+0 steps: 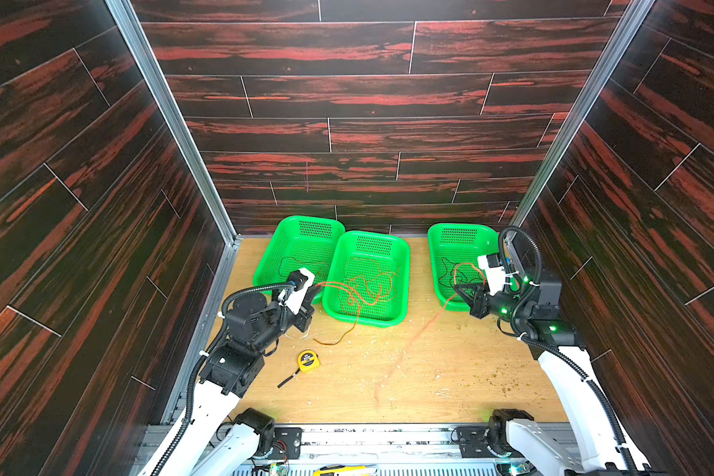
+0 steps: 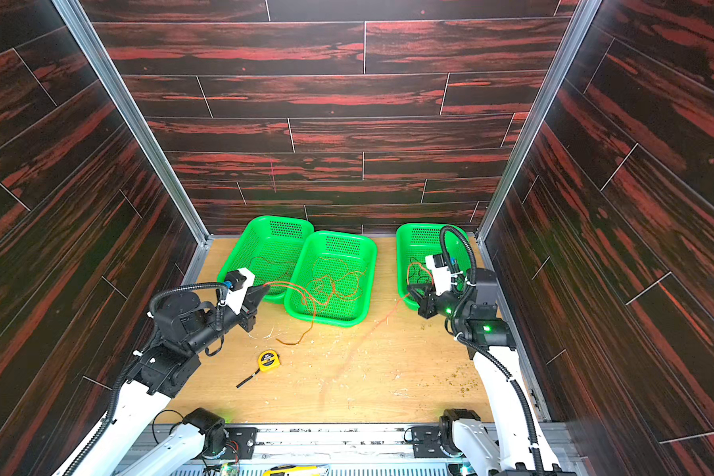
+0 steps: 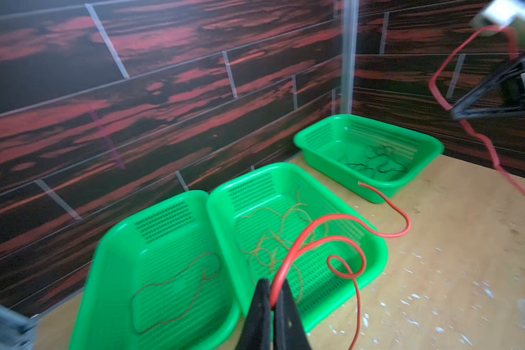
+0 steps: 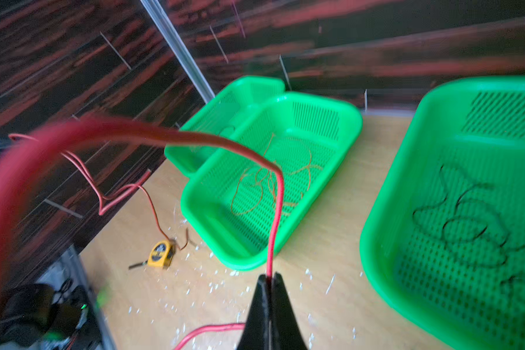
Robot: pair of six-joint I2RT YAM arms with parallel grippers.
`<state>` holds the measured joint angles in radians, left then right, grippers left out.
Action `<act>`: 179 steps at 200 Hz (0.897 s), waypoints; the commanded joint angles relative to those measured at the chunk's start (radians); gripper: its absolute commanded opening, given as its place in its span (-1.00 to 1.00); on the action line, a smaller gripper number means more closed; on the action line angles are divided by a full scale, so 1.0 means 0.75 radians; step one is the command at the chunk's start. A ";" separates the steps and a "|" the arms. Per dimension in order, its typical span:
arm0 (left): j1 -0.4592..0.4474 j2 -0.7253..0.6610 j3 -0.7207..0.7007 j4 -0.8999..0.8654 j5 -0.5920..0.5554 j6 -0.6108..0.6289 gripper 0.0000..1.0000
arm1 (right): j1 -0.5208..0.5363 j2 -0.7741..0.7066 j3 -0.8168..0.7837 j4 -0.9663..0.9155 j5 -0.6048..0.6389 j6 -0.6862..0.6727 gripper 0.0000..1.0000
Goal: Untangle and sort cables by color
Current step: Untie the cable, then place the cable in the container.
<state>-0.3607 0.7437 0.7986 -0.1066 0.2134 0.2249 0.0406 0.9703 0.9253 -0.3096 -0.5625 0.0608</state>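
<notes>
Now the left hand (image 3: 273, 285) and right hand (image 4: 269, 277) each grip tight, the right at the right-hand green basket, the left beside the middle green perforated plastic basket (image 1: 365, 322).
The left hand's thin red cable (image 3: 337, 216) loops across that basket, over the thin orange cables (image 3: 273, 241) inside; a pull could drag those out. Right of the basket, the right hand is clamped on a second red cable (image 4: 279, 212) trailing onto the wooden bench (image 1: 450, 371), close to the black cables (image 4: 464, 224) it could snag.

Free: I see bare tabletop (image 1: 470, 371) right of centre | Blocked: green baskets (image 1: 367, 322) along the back; tape measure (image 1: 308, 361) left of centre; red cable (image 1: 409, 346) slanting across the middle
</notes>
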 commanded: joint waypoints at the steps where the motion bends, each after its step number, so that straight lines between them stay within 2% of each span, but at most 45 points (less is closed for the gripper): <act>1: 0.005 -0.066 0.032 0.077 -0.222 0.032 -1.00 | 0.026 0.063 0.101 0.137 0.152 0.066 -1.00; 19: 0.004 -0.079 0.081 0.048 -0.355 0.084 -1.00 | 0.061 0.171 0.193 0.211 0.271 0.113 -1.00; 27: 0.004 -0.079 0.111 0.025 -0.394 0.118 -1.00 | 0.089 0.228 0.243 0.238 0.374 0.123 -1.00; 58: 0.005 -0.098 0.211 -0.043 -0.482 0.239 -1.00 | 0.167 0.485 0.465 0.351 0.629 0.192 -1.00; 92: 0.004 -0.167 0.234 -0.065 -0.618 0.338 -1.00 | 0.261 0.781 0.686 0.480 0.803 0.207 -1.00; 134: 0.004 -0.201 0.245 -0.075 -0.613 0.356 -1.00 | 0.443 1.175 1.048 0.573 0.943 0.154 -1.00; 179: 0.005 -0.216 0.264 -0.173 -0.456 0.346 -1.00 | 0.644 1.624 1.566 0.515 0.993 0.113 -1.00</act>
<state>-0.3607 0.5991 0.9710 -0.1959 -0.2008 0.4637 0.4534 2.0411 1.9324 0.0673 0.1257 0.1677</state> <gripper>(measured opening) 0.067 0.047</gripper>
